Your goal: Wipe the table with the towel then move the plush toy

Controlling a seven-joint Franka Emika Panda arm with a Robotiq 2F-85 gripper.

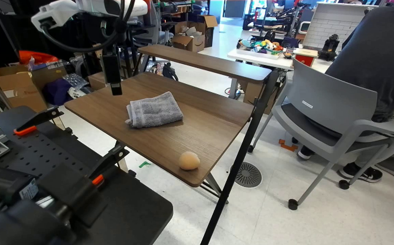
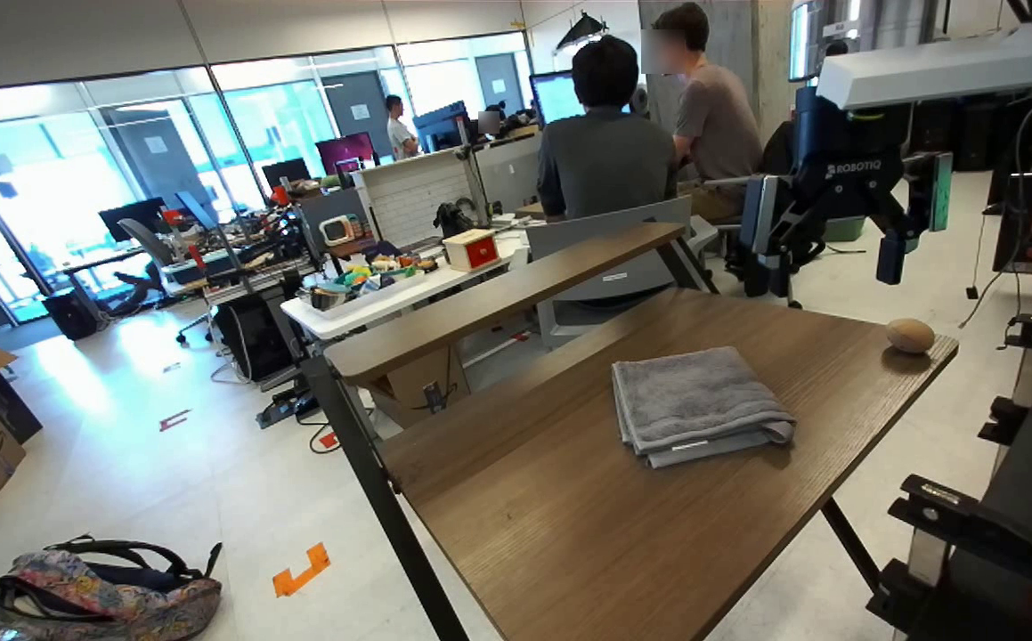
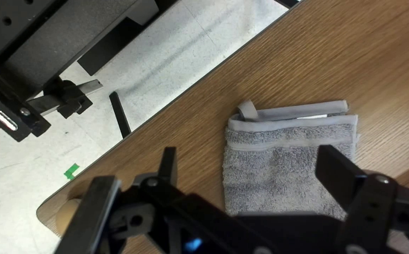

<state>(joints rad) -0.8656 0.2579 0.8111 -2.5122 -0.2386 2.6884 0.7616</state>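
The table (image 1: 213, 126) has a dark brown wood-grain top and shows in both exterior views (image 2: 551, 525) and in the wrist view (image 3: 197, 109). The grey towel (image 1: 157, 110) lies folded on it, also visible in an exterior view (image 2: 702, 401) and in the wrist view (image 3: 271, 176). The tan plush toy (image 1: 189, 160) rests near a table corner; it also shows in an exterior view (image 2: 910, 336), and the wrist view (image 3: 64, 215) shows it partly hidden by the gripper. My gripper (image 2: 836, 267) is open and empty above the table. In the wrist view its fingers (image 3: 247, 155) stand apart over the towel.
A raised wooden shelf (image 1: 203, 63) runs along the table's far edge, with a black slanted leg (image 1: 241, 156) at its end. A black bench (image 1: 132, 211) with clamps (image 1: 108, 163) stands alongside, a floor gap between. A grey chair (image 1: 332, 92) with a seated person is beyond the shelf.
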